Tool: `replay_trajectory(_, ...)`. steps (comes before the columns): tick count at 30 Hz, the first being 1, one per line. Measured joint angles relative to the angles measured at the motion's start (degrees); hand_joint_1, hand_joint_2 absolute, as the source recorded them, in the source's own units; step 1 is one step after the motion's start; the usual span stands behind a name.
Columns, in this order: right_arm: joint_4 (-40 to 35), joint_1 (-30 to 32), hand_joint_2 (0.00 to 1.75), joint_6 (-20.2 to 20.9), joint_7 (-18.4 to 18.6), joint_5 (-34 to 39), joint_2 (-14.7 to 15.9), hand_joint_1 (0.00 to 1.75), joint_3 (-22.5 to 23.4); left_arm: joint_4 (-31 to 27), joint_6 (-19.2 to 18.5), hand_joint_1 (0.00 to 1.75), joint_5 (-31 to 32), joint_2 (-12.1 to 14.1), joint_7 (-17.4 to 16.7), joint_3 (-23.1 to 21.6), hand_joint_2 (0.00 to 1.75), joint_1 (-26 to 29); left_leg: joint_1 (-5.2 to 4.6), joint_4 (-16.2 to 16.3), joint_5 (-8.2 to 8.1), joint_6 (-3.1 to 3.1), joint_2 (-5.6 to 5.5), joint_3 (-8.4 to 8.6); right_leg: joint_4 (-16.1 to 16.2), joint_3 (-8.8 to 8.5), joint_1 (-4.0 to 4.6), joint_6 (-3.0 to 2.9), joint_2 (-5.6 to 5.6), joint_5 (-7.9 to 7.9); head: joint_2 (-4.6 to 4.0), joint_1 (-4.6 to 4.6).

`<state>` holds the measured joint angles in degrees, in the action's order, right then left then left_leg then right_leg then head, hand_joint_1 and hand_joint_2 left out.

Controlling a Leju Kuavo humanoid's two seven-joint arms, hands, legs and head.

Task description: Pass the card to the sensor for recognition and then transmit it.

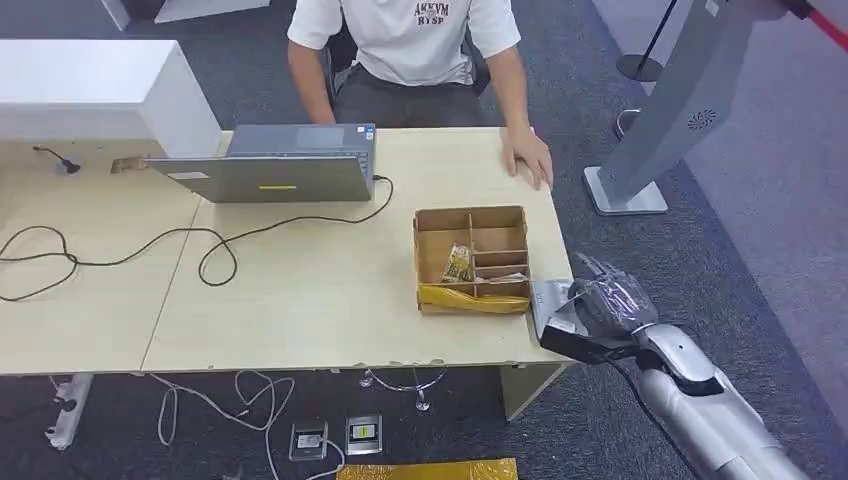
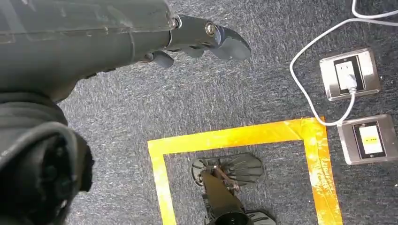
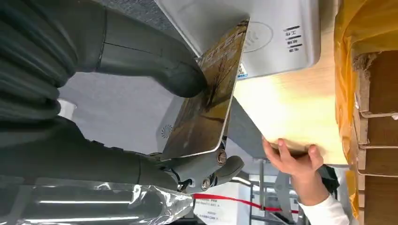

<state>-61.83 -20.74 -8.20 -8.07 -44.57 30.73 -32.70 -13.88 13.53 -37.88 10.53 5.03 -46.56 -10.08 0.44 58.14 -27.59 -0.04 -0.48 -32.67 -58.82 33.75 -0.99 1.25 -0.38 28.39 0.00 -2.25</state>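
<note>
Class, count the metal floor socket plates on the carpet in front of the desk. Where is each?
2: they lie side by side on the carpet below the desk's front edge, one with a white cable plugged in, the other beside it. More may be hidden.

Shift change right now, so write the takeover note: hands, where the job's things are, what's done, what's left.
Right hand: holds the card between thumb and fingers, at the table's right front corner, just over the grey card reader.
Left hand: holds nothing, hangs over the carpet.
Cardboard divider box sits beside the reader. A person's hand rests on the table's far edge.
Done: card picked up and brought to the reader.
Left: confirm it has read, which I cannot tell, then pass the card on.
</note>
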Motion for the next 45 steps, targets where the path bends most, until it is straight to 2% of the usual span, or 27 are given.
replay_trajectory(26,0.44,-2.73,1.75,0.46,-0.50,-2.51,0.02,1.75,-1.14,0.39,0.37,0.00,-1.12,-0.31,0.04,0.00,0.00,0.65,-0.01,0.00,0.00,0.00,0.00,-0.05,-0.03,0.00,-0.02,0.00,0.03,-0.01,0.00,0.02)
replay_trajectory(29,0.46,-6.54,1.75,0.59,-1.86,-3.91,0.09,1.75,-1.05,0.39,0.28,0.00,-1.71,-0.33,0.13,0.00,0.00,0.84,-0.01,0.00,0.01,0.00,0.07,-0.02,-0.03,0.03,-0.02,0.00,0.09,-0.03,0.00,0.02)
replay_trajectory(34,1.95,-17.08,1.75,-0.37,-7.98,-6.34,0.15,1.75,-0.39,0.39,0.15,0.00,-2.45,-0.42,0.96,0.00,0.00,0.95,-0.06,0.00,0.05,0.00,0.11,-0.05,-0.07,0.11,-0.06,0.01,0.11,-0.08,0.00,0.00)
replay_trajectory(38,5.68,-27.32,1.75,-3.43,-10.92,-6.69,0.15,1.75,0.48,0.39,0.22,0.00,-2.32,-0.54,1.64,0.00,0.00,0.66,-0.05,0.01,0.07,0.03,0.10,-0.04,-0.06,0.11,-0.05,0.01,0.06,-0.08,0.00,0.02)
replay_trajectory(42,8.94,-33.13,1.75,-6.39,-13.82,-7.13,-0.26,1.75,1.05,0.39,0.24,0.00,-1.29,-0.81,1.64,-0.02,0.00,-0.24,-0.06,0.01,0.07,0.03,0.09,-0.14,-0.08,0.10,-0.06,0.01,0.06,-0.08,0.00,0.02)
replay_trajectory(45,12.55,-37.87,1.75,-7.87,-15.32,-8.29,-2.30,1.75,0.94,0.39,0.15,0.00,-0.48,-1.07,1.62,-0.20,0.00,-1.12,-0.05,0.00,0.07,0.03,0.12,-0.12,-0.09,0.12,-0.05,0.01,0.11,-0.08,0.00,0.00)
